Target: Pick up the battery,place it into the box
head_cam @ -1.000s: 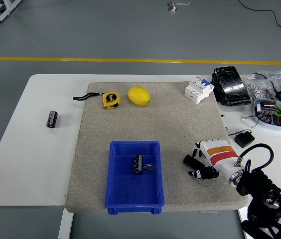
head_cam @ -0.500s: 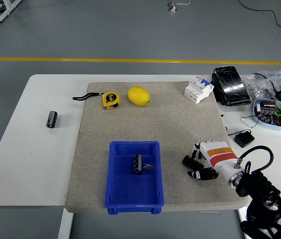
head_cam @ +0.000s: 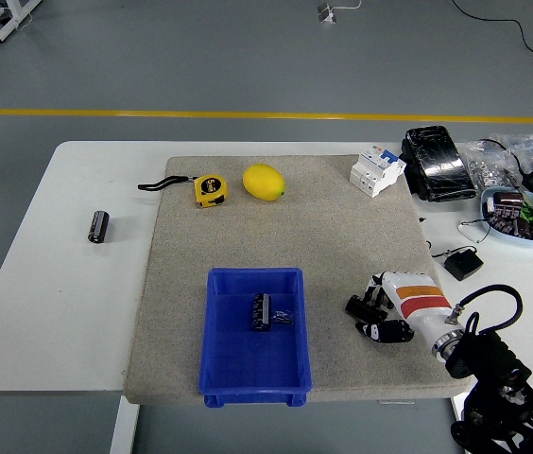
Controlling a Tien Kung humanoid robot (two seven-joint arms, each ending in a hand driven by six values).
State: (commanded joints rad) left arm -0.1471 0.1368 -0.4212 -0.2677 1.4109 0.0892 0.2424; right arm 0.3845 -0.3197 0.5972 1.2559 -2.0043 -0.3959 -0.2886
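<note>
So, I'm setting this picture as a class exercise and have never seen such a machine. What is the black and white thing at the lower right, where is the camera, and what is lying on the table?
The camera sits high on the robot, looking forward and down over a white table with a beige mat.

The thing at the lower right is the robot's right arm, ending in a five-fingered robot hand. It rests over the mat with fingers curled, holding nothing. The left arm is out of view.

On the mat lie a blue box with a dark battery in it, a yellow tape measure, a lemon and a white electrical switch block. Another battery lies alone on the bare table at the left. Bags, cables and a bowl of small parts crowd the far right corner.
</note>
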